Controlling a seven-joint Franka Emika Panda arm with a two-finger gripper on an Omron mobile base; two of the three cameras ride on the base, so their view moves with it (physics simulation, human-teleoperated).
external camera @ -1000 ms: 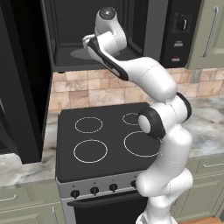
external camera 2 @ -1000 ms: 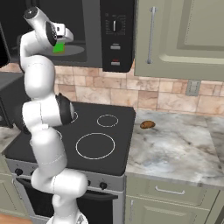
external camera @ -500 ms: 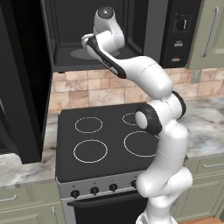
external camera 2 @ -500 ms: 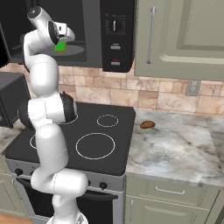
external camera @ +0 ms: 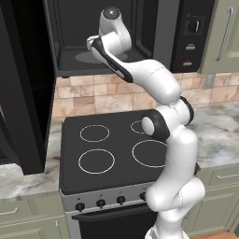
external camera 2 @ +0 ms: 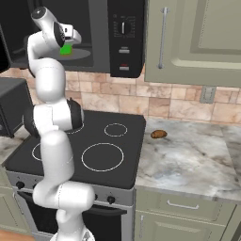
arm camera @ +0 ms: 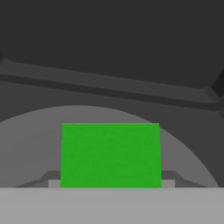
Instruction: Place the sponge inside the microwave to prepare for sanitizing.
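Observation:
The microwave (external camera: 191,32) hangs above the stove with its door open, and its dark cavity (external camera 2: 89,23) is exposed. My arm reaches into it. My gripper (external camera 2: 66,43) is shut on the sponge (external camera 2: 66,49), a bright green block held just above the round grey plate (external camera 2: 81,54). In the hand view the sponge (arm camera: 110,155) sits low in the centre between my gripper (arm camera: 110,180) fingers, with the plate (arm camera: 26,144) spreading under it and the cavity's back wall behind. From the left base view my white hand hides the sponge, and the plate (external camera: 84,57) shows beside it.
A black stove top (external camera: 112,149) with ring burners lies below the microwave. A small brown roundish object (external camera 2: 159,134) rests on the marble counter (external camera 2: 197,155) to the right. A black toaster oven (external camera 2: 10,110) stands at the left. Green cabinets (external camera 2: 188,37) flank the microwave.
My hand has shifted slightly deeper into the microwave cavity, carrying the sponge with it. The sponge now hangs a little closer over the plate.

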